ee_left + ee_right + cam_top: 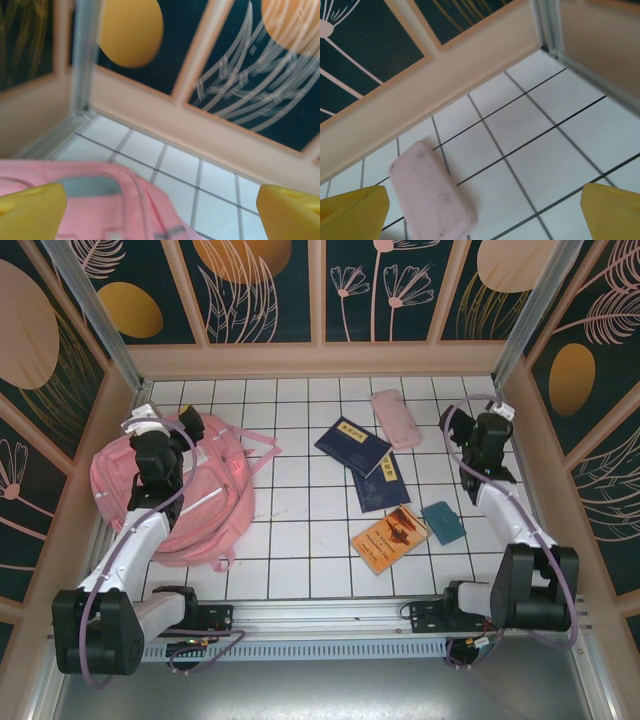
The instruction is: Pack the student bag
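- Student bag: large soft pink backpack lying flat on the white-tiled table, against the left wall. Its straps trail off the far right corner. The long axis appears to run more from the far side to the near side, slanted.
- Left pincer: spread wide, nothing between its fingers, poised above the bag's far edge. In the wrist view pink fabric sits below and between the yellow fingertips, so the bag lies straight down and a little nearward of this pincer.
- Right pincer: spread wide and empty, well apart from the bag and across the table to its right. Judged the poorer choice for handling the bag, and the better one for the loose items.
- Pink pencil pouch: right of the bag near the far wall, just beside the right pincer's line of sight.
- Two dark-blue booklets: right of the bag and overlapping.
- Orange book and teal item: farther right of the bag, none yet packed.
- Coming move, judged: the left pincer descends onto the bag to open it.
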Robot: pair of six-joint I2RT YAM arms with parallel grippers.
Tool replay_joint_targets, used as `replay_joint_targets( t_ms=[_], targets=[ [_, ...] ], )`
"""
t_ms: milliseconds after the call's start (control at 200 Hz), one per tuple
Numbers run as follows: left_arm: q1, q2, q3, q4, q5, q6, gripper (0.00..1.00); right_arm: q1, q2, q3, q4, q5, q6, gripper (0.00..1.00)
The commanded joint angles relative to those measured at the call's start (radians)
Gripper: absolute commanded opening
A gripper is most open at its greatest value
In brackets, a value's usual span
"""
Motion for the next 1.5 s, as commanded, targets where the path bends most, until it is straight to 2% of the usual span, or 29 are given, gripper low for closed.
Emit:
replay_joint_targets(
  t_ms=[0,100,235,350,546,651,786,876,1026,1131,1211,1316,1411,1491],
  targets=[
    [0.003,0.042,0.012,-0.206,0.163,-0.151,0.99,0.013,0.064,0.065,-0.232,-0.134,0.057,0.99],
    [0.003,0.138,0.074,-0.307,0.118,-0.197,0.99,0.051,0.087,0.054,-0.192,-0.206,0.055,0.99],
    [0.003,0.299,0.169,-0.441,-0.036,-0.286,0.99,0.114,0.132,0.057,-0.156,-0.289,0.07,0.99],
    [0.003,0.426,0.288,-0.539,-0.052,-0.298,0.98,0.183,0.188,0.087,-0.152,-0.304,0.075,0.99],
    [0.002,0.638,0.442,-0.599,0.043,-0.275,0.97,0.268,0.268,0.126,-0.133,-0.317,0.102,0.99],
    [-0.012,0.751,0.535,-0.636,0.096,-0.246,0.91,0.292,0.3,0.126,-0.111,-0.345,0.136,0.99],
    [-0.091,0.848,0.63,-0.674,0.11,-0.194,0.89,0.327,0.321,0.118,-0.103,-0.349,0.163,0.98],
    [-0.151,0.909,0.668,-0.672,0.177,-0.18,0.83,0.34,0.317,0.104,-0.093,-0.35,0.172,0.98],
    [-0.278,0.991,0.731,-0.654,0.27,-0.146,0.79,0.352,0.296,0.08,-0.083,-0.351,0.188,0.97],
    [-0.347,1.01,0.812,-0.682,0.324,-0.104,0.74,0.36,0.288,0.073,-0.081,-0.361,0.176,0.95],
    [-0.356,0.96,0.847,-0.723,0.285,-0.099,0.75,0.367,0.292,0.085,-0.09,-0.386,0.138,0.91],
    [-0.356,0.866,0.875,-0.806,0.173,-0.081,0.8,0.404,0.318,0.115,-0.1,-0.43,0.072,0.81],
    [-0.356,0.788,0.851,-0.87,0.097,-0.083,0.81,0.445,0.358,0.162,-0.123,-0.461,0.01,0.74],
    [-0.364,0.721,0.792,-0.882,0.099,-0.093,0.8,0.469,0.4,0.207,-0.137,-0.489,-0.026,0.71]
  ],
)
